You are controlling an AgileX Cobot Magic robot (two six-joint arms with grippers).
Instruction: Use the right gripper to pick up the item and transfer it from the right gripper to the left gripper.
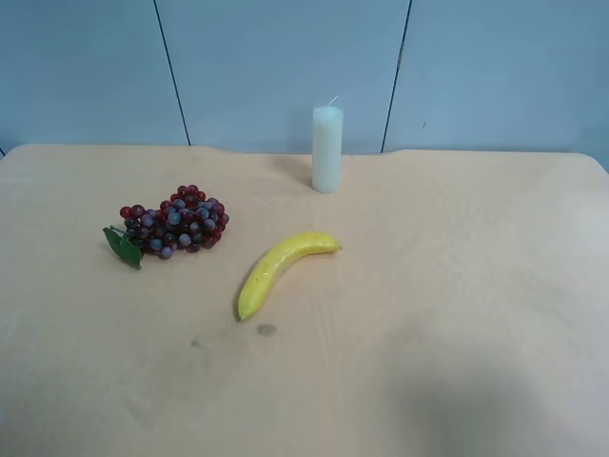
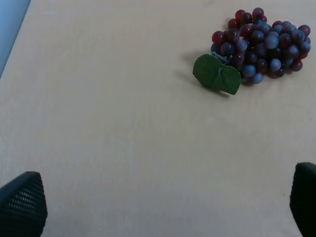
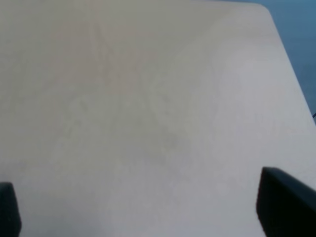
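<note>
The item, a bunch of dark red and purple-blue grapes [image 1: 176, 224] with a green leaf, lies on the table at the exterior high view's left. It also shows in the left wrist view [image 2: 261, 47], well ahead of the left gripper [image 2: 163, 202], which is open and empty with its fingertips [image 2: 22, 202] far apart. The right gripper [image 3: 148, 207] is open and empty over bare tabletop; its view shows no grapes. Neither arm shows in the exterior high view.
A yellow banana [image 1: 281, 271] lies near the table's middle, just right of the grapes. A white pillar candle [image 1: 327, 149] stands upright at the back. The beige table [image 1: 476, 314] ends at a blue wall behind; a table corner shows in the right wrist view [image 3: 261, 10].
</note>
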